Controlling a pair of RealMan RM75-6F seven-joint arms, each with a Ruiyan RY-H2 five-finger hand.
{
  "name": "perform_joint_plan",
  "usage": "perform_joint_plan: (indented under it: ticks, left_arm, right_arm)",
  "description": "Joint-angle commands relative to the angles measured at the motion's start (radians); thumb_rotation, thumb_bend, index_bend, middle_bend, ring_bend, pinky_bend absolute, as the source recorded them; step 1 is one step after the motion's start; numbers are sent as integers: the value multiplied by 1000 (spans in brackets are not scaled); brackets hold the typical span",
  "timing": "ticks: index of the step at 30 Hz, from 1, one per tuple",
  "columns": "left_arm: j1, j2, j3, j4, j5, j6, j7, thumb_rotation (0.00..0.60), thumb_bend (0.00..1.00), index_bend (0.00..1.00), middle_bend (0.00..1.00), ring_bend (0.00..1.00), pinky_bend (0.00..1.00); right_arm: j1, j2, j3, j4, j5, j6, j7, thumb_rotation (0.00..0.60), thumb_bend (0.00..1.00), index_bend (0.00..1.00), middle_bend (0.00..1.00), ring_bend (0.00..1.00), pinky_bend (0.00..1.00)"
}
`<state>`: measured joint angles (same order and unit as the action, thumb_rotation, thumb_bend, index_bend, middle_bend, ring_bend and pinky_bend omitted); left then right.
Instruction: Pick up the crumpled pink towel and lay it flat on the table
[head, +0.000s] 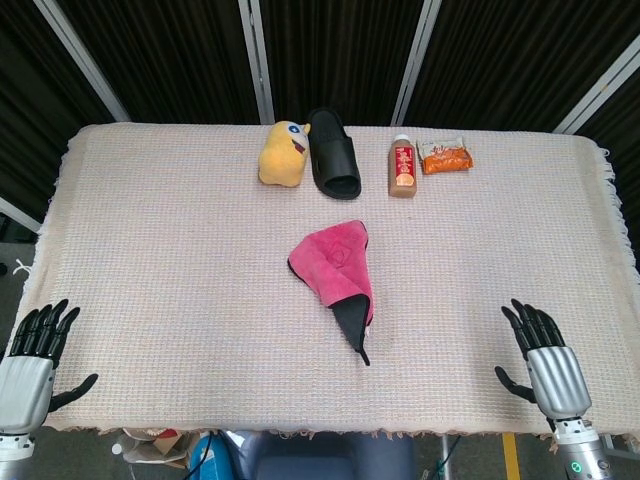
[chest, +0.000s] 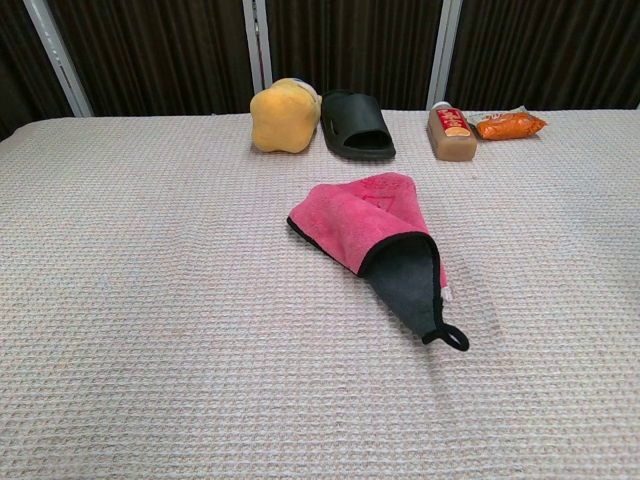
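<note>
Two dark five-finger robot hands sit at the near edge of the worktop in the head view, the left hand (head: 35, 350) at the near left corner and the right hand (head: 545, 355) toward the near right corner. Both have fingers spread and hold nothing.

Well apart from both, near the middle of the worktop, lies the crumpled pink towel (head: 335, 262) (chest: 365, 220), folded over so that its dark grey underside and a small black loop point toward the near edge.

Along the far edge stand a yellow plush toy (head: 281, 153), a black rubber slipper (head: 334, 152) just beside it, a small brown bottle with a red label (head: 403, 166), lying down, and an orange snack packet (head: 445, 158).

A cream waffle-weave cloth (head: 160, 250) covers the worktop. Behind it hang dark curtains between pale metal posts.
</note>
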<state>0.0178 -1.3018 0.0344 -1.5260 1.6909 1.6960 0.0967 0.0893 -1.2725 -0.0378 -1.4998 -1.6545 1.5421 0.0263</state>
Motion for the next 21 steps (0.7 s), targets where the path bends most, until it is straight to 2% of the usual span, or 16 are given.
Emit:
perform_joint_plan:
  ticks: [1,6,8,14,17,21]
  left_arm:
    - [0,0,-1,0,0,0,1,600,0,0,0,0,1]
    - [1,-1,-5,0,-3,-2,2,600,0,0,0,0,2]
    - [1,-2,-8,2,-7,-2,4,600,0,0,0,0,2]
    - [-2,-9,-15,7,-13,-8,8,600,0,0,0,0,1]
    - [-3,-14,-18,12,-15,-9,11,600,0,0,0,0,2]
    - [-3,-21,-19,20,-17,-12,17,600,0,0,0,0,2]
  right_arm:
    - [1,0,0,-2,-4,-2,4,600,258,43,40,0,89]
    - [8,2,5,-31,-2,-10,42,600,259,251,63,0,89]
    - [18,6,12,-63,8,-26,82,600,258,303,88,2,89]
    - [105,30,29,-122,11,-154,201,600,248,320,100,5,89]
    - [144,25,29,-99,-35,-183,241,600,242,320,107,9,89]
    - [178,-35,23,-22,-102,-185,240,600,240,320,111,14,89]
